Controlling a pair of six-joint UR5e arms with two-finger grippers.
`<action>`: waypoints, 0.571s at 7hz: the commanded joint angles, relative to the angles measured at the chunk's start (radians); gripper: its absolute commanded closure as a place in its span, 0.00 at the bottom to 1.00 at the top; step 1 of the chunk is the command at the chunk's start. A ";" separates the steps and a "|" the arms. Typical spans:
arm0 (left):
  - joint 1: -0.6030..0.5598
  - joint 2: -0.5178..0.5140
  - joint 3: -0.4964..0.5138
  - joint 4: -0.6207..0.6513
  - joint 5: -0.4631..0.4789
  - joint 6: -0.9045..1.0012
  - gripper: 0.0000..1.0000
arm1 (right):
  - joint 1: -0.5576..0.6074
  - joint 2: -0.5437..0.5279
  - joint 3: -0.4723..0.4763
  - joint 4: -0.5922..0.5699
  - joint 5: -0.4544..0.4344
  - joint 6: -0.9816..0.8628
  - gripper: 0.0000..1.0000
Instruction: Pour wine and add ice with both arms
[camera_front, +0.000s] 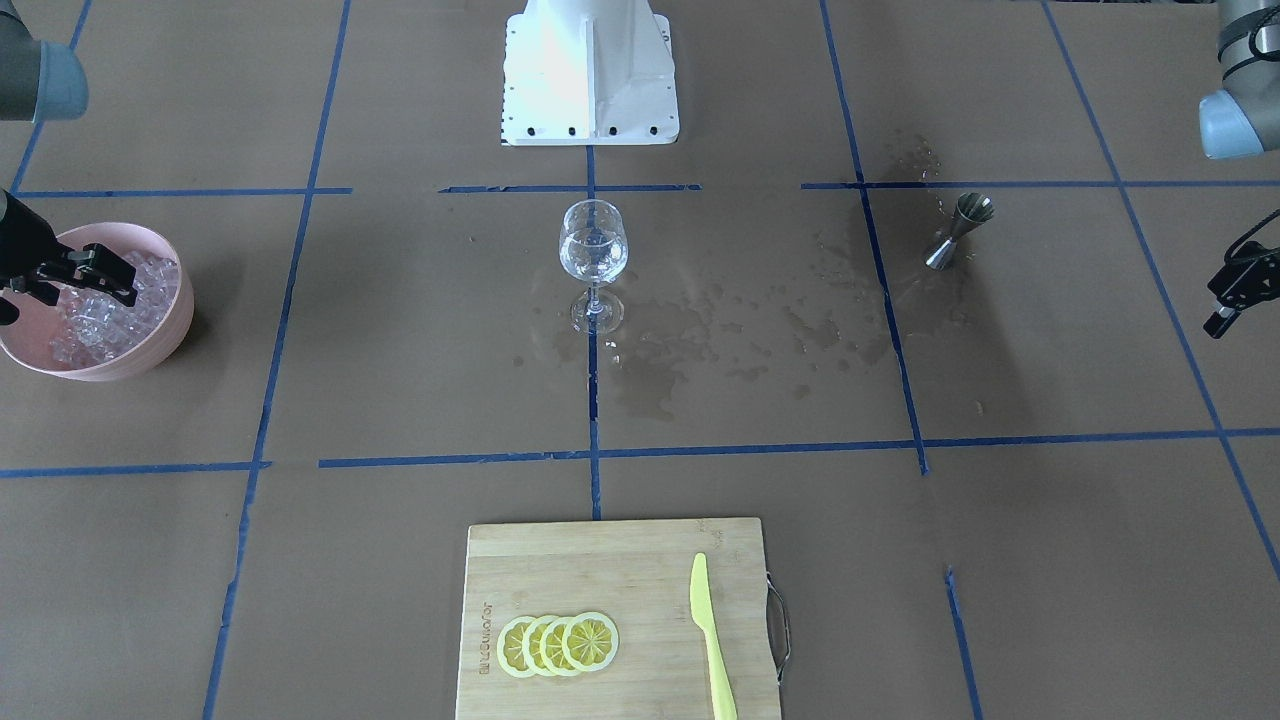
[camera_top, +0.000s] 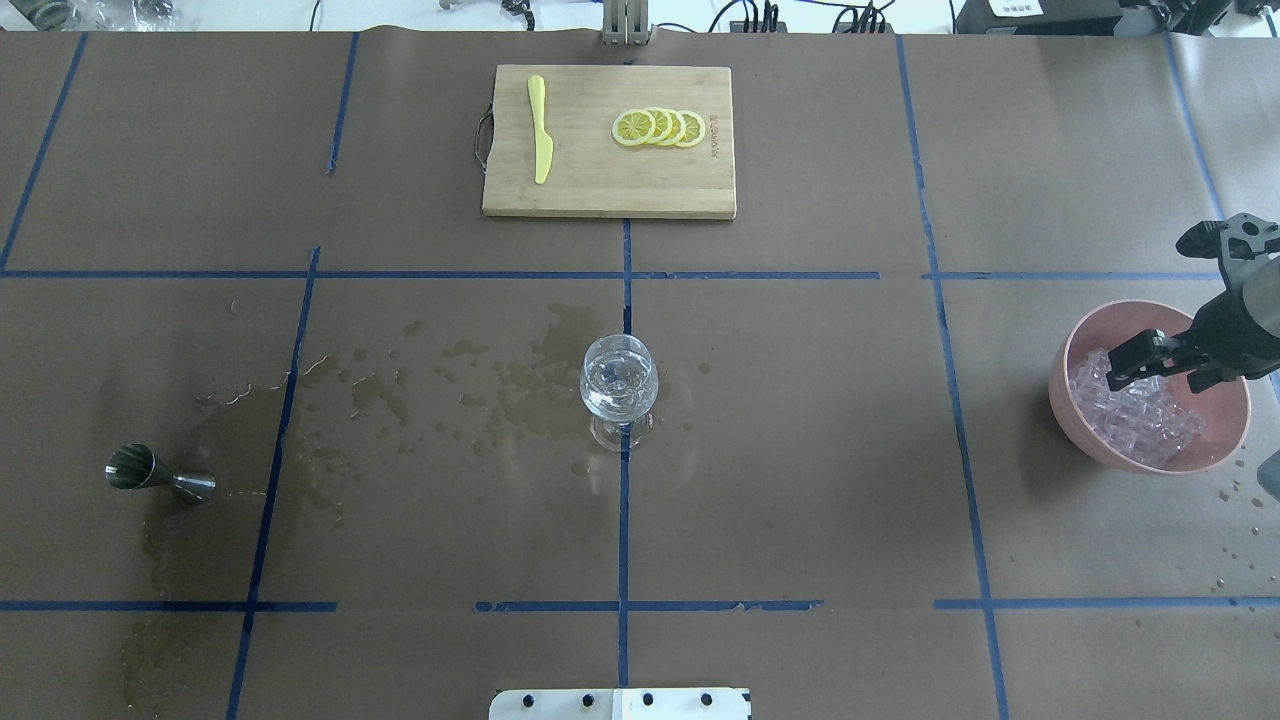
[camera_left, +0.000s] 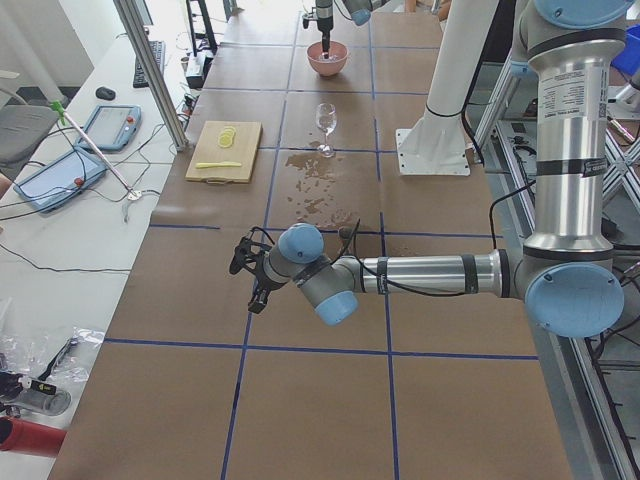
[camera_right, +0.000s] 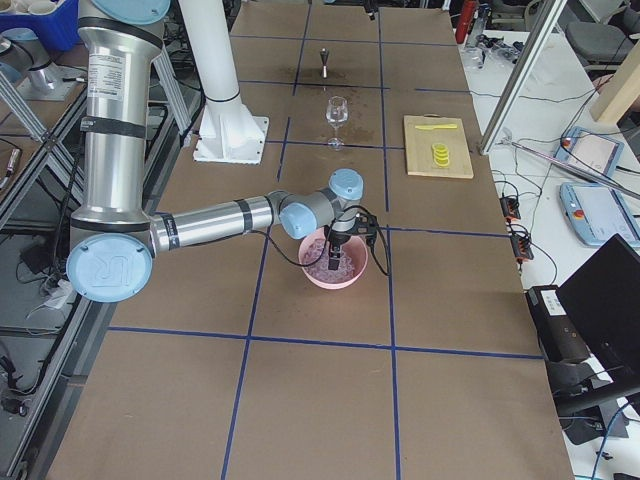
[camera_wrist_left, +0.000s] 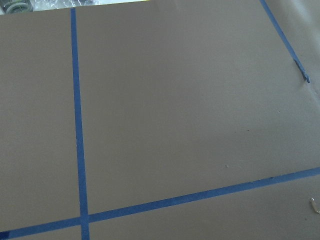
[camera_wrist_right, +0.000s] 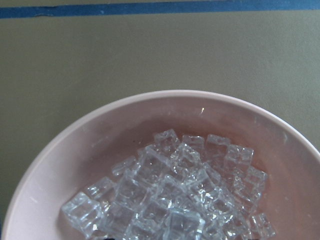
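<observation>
A clear wine glass (camera_front: 594, 250) stands at the table's middle with a little clear wine in its bowl; it also shows in the overhead view (camera_top: 619, 385). A pink bowl (camera_front: 170, 330) holds a heap of ice cubes (camera_front: 110, 320), and the right wrist view shows the ice (camera_wrist_right: 175, 195) close up. My right gripper (camera_top: 1132, 360) hangs just over the ice with its fingers apart and nothing between them. My left gripper (camera_front: 1222, 300) hovers over bare table at the far end, open and empty, well away from the steel jigger (camera_front: 960, 230).
Wet patches spread across the brown paper between the jigger (camera_top: 160, 475) and the glass. A wooden cutting board (camera_front: 620, 560) with lemon slices (camera_front: 558, 643) and a yellow knife (camera_front: 712, 640) lies on the operators' side. The white base (camera_front: 590, 70) stands behind the glass.
</observation>
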 joint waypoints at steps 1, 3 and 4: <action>0.000 0.002 -0.002 -0.004 0.002 -0.005 0.00 | -0.003 0.004 -0.019 -0.001 -0.001 0.003 0.47; 0.000 0.011 0.001 -0.012 0.001 -0.011 0.00 | -0.002 0.008 -0.026 0.001 -0.001 0.002 1.00; 0.000 0.016 0.003 -0.035 0.002 -0.020 0.00 | -0.002 0.017 -0.012 0.002 0.002 -0.001 1.00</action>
